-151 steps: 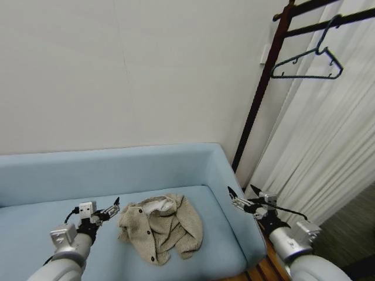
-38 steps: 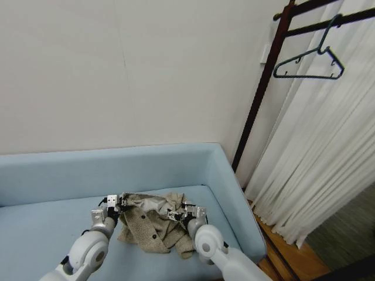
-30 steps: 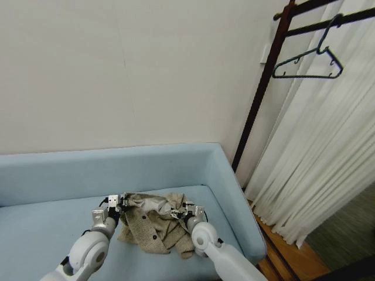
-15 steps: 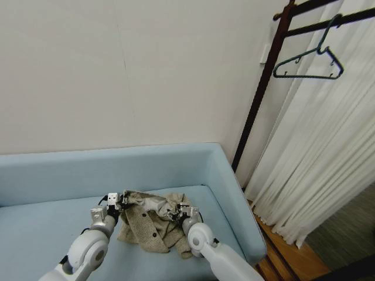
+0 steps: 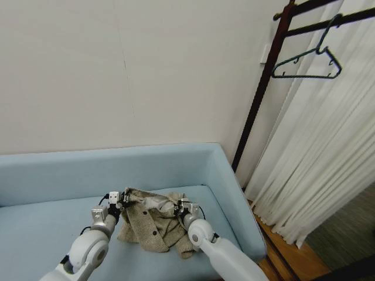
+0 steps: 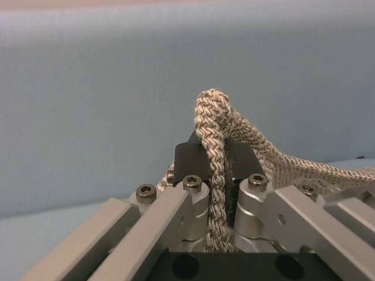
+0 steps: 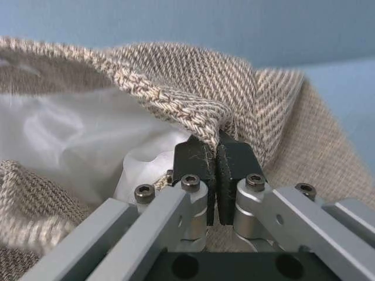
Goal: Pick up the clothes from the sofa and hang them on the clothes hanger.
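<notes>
Five seconds ago both tools stood wide and well apart, one on each side of the cardigan (image 5: 149, 227); now the left tool (image 5: 120, 199) and right tool (image 5: 179, 206) have closed in on its upper edge, and the cloth between them has bunched and risen a little off the sofa (image 5: 53, 175); over the last second the right tool has edged away from the left one. I judge the grasp made and the lift just starting; the hanger (image 5: 307, 61) hangs bare, high to the right, so hanging is not yet begun. The left tool is clamped on a thick rolled rib of beige knit; the right tool is pinched narrow on a folded hem, beside a smooth white lining (image 7: 70, 140). The knit is coarse, limp and buttoned; the sofa is pale blue and soft; the hanger is thin dark wire.
</notes>
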